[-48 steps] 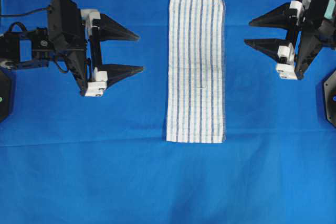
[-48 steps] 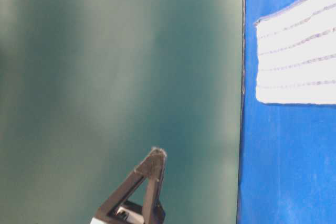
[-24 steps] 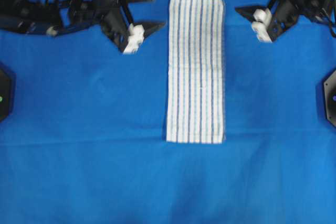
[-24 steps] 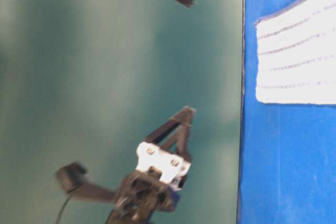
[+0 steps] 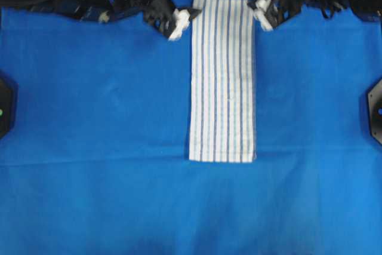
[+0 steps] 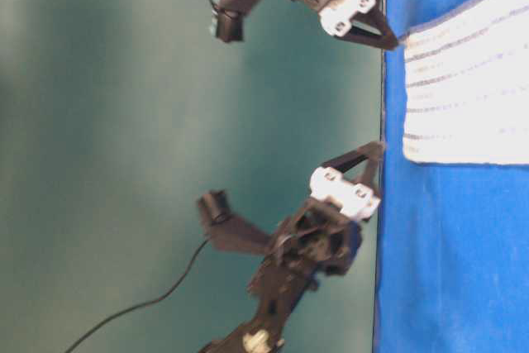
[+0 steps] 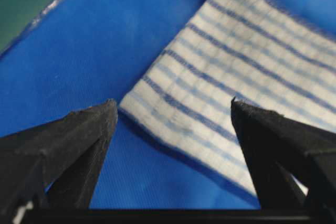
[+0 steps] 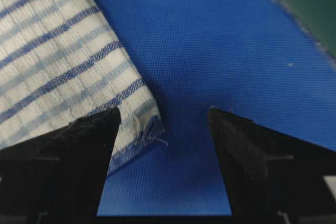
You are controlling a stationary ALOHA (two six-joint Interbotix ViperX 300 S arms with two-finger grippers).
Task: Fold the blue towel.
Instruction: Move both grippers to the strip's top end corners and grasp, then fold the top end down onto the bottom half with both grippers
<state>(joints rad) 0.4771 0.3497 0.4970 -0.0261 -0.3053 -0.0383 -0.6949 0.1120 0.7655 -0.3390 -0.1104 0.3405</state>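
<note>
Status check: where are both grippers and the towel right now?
Left gripper open, at the blue towel's far left corner. Right gripper open, at its far right corner. Towel flat, not yet gripped. Nothing in the way.

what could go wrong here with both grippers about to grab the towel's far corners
The left gripper straddles its corner of the blue towel, but the right gripper sits mostly past its corner, so closing may catch only the frayed tip, or nothing. Both sets of open jaws also hang over the blue backdrop cloth, so either could pinch that along with the towel.
</note>
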